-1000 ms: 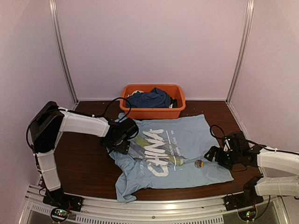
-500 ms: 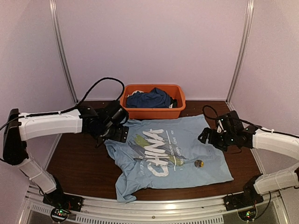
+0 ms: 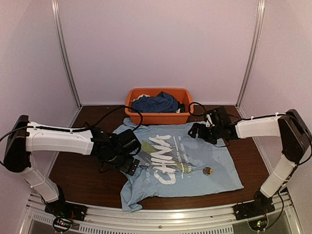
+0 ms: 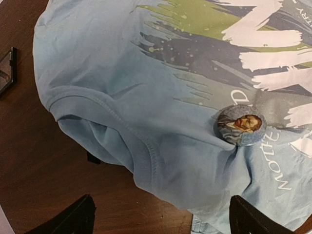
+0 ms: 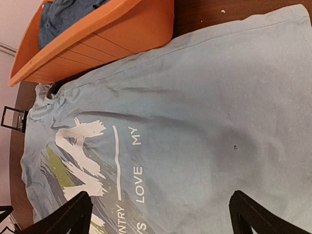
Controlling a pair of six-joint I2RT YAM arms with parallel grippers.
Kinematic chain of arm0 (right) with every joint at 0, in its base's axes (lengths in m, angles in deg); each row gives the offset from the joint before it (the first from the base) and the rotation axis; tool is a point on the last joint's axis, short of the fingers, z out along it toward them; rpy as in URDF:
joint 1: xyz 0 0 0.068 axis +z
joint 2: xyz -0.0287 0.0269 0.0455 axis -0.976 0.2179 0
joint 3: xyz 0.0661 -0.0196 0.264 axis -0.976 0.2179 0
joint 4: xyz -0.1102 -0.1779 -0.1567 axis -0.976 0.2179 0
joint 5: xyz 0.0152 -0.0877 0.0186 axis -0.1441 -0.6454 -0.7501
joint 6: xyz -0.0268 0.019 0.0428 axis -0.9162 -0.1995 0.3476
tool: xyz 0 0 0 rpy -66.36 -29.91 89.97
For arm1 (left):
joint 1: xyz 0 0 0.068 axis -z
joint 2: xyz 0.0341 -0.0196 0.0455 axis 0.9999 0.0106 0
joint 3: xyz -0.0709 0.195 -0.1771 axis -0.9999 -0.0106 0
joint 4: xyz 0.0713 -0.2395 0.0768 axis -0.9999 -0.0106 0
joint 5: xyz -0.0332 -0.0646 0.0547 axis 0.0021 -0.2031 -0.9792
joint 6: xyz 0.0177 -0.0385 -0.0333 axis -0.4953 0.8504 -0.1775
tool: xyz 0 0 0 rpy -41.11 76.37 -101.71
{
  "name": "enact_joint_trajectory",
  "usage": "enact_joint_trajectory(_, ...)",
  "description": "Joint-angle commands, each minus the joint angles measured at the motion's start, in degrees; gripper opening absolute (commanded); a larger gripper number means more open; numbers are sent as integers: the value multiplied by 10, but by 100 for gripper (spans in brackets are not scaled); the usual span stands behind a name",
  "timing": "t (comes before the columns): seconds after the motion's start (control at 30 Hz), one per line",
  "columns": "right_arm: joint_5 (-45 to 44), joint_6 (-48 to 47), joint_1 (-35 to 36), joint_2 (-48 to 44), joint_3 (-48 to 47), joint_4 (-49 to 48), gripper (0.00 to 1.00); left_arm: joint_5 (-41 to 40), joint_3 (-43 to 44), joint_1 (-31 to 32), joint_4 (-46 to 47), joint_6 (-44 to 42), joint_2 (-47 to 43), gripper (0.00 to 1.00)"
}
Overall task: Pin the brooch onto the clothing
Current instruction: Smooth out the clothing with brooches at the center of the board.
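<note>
The light blue "CHINA" T-shirt (image 3: 195,146) lies flat on the brown table. The brooch (image 3: 207,170), a small round disc, rests on the shirt's near right part, apart from both grippers. In the left wrist view a round disc with a portrait face (image 4: 240,125) lies on the shirt (image 4: 122,73) beside the print; I cannot tell if it is the same disc. My left gripper (image 3: 134,163) (image 4: 161,219) is open and empty above the shirt's collar. My right gripper (image 3: 195,130) (image 5: 161,214) is open and empty above the shirt (image 5: 219,122) near the basket.
An orange basket (image 3: 158,118) (image 5: 112,24) with a dark blue garment (image 3: 156,103) stands at the back, touching the shirt's far edge. A small black square case (image 5: 12,119) (image 4: 5,68) lies on the table by the shirt's left edge. Frame posts stand at the back corners.
My left gripper moved nearer and right over the shirt's left side. My right gripper moved from the near right, away from the brooch, to the shirt's far edge by the basket.
</note>
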Motion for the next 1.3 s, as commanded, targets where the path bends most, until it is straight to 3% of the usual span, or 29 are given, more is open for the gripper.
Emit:
enact_joint_trajectory(0.0,30,4,2,46,-7,-68,100,26,-3,17,2,14,26,98)
enact_joint_trajectory(0.77,13,29,-23,111,-15,-44,100,77,-78,15,10,26,98,97)
enact_joint_trajectory(1.27,-4,25,-25,121,-25,-10,100,98,-141,-9,17,29,61,98)
